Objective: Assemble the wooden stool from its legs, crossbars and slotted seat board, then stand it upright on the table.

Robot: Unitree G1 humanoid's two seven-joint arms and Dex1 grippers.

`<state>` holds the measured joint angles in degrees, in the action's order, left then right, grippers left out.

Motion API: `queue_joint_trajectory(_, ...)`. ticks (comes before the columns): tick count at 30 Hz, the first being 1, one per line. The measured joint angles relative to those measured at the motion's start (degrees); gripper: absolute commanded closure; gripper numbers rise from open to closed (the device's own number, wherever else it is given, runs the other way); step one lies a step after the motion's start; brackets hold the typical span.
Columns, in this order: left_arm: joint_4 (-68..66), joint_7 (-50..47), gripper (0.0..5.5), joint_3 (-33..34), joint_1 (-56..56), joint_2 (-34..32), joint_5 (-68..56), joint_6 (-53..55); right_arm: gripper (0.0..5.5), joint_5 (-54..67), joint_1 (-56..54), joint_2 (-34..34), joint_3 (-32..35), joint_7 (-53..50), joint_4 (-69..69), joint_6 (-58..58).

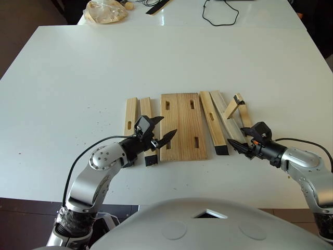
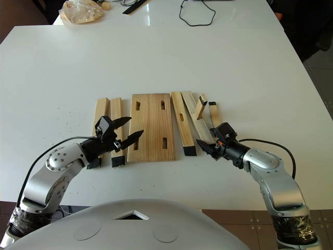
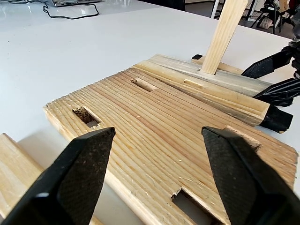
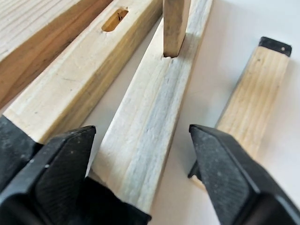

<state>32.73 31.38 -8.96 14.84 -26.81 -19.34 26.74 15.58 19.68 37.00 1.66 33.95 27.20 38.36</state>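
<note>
The slotted seat board (image 1: 182, 125) lies flat at the table's middle front. Two legs (image 1: 131, 115) (image 1: 147, 110) lie side by side left of it. On its right lie two more legs (image 1: 213, 122) (image 1: 225, 115), with a short crossbar (image 1: 234, 108) standing tilted in a slot of the greyer one, and a thin piece (image 1: 243, 113) beyond. My left gripper (image 1: 167, 126) hovers open at the board's left front edge; the board (image 3: 164, 126) fills the space past its fingers (image 3: 89, 164). My right gripper (image 1: 237, 146) is open at the near end of the grey leg (image 4: 150, 117).
The white table (image 1: 78, 78) has wide free room behind and to both sides of the parts. At the far edge sit a plastic bag (image 1: 105, 11), a wooden strip (image 1: 158, 6) and a black cable (image 1: 221, 18).
</note>
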Motion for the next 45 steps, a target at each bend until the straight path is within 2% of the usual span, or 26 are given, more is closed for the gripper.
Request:
queue_joint_trajectory(9,0.5,0.0,2.06,0.2,0.1,-0.1,0.1,0.5,3.44,-0.6,0.2,0.4,0.0,-2.0,-0.3,0.1)
queue_joint_trajectory(12,0.5,0.0,2.06,0.3,0.1,-0.3,0.1,0.9,3.44,0.7,0.0,-0.8,0.7,-2.8,-0.1,1.6)
queue_joint_trajectory(19,0.6,0.1,2.06,0.8,0.0,-0.4,0.1,1.2,3.45,9.8,-3.9,-10.3,7.8,-9.1,0.4,13.6)
queue_joint_trajectory(25,0.4,0.3,2.06,3.1,-2.2,-0.4,-2.0,1.5,3.45,11.2,-8.4,-12.6,9.8,-10.9,0.3,12.4)
queue_joint_trajectory(36,1.2,-2.4,2.06,13.8,-10.0,3.1,-19.6,9.6,3.45,20.0,-13.1,-12.4,10.7,-6.2,1.2,12.8)
queue_joint_trajectory(43,1.1,-6.8,2.06,19.0,-13.9,5.5,-33.9,15.2,3.45,33.3,-20.5,-14.9,15.9,-6.7,2.1,14.1)
queue_joint_trajectory(45,0.9,-7.6,1.81,19.8,-14.2,6.4,-39.1,16.4,3.45,38.7,-21.0,-14.7,16.7,-5.3,3.5,14.6)
